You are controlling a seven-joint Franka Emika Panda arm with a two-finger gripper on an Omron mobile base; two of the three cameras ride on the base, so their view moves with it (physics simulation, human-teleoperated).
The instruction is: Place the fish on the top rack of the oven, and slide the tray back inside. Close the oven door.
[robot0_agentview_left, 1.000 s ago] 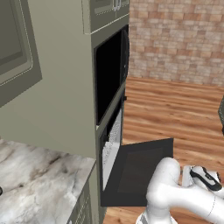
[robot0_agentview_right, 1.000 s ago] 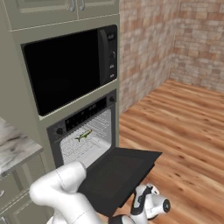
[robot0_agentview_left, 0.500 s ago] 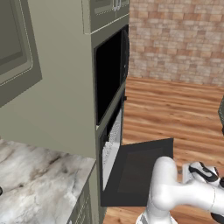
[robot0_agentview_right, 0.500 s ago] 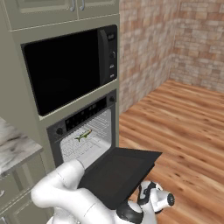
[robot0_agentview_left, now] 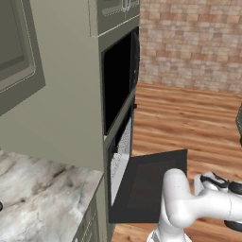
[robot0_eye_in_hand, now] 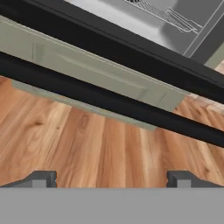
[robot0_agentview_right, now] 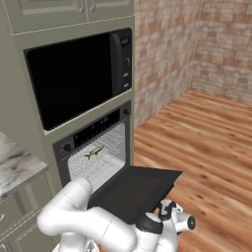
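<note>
The fish point(robot0_agentview_right: 93, 153) lies on the top rack point(robot0_agentview_right: 106, 160), a silver wire grid inside the oven point(robot0_agentview_right: 93, 130) cavity; the rack's edge point(robot0_agentview_left: 121, 150) shows at the opening. The oven door point(robot0_agentview_right: 135, 189) hangs open, roughly level, and appears as a dark panel point(robot0_agentview_left: 153, 184) from the other side. My gripper point(robot0_agentview_right: 167, 212) is low, just under the door's front edge and close to the floor. In the hand view my gripper point(robot0_eye_in_hand: 111, 179) is open with nothing between its fingertips point(robot0_eye_in_hand: 41, 178), looking at the door's front edge and handle, with the floor below.
A glossy black glass-fronted unit point(robot0_agentview_right: 78, 74) sits above the oven in the olive cabinet column point(robot0_agentview_left: 61, 108). A marble counter point(robot0_agentview_left: 42, 198) lies to the left. Wooden floor point(robot0_agentview_right: 206, 147) spreads to the right, up to brick walls point(robot0_agentview_right: 162, 54).
My hand has risen slightly under the door's front edge. The fish, rack and door have not moved.
</note>
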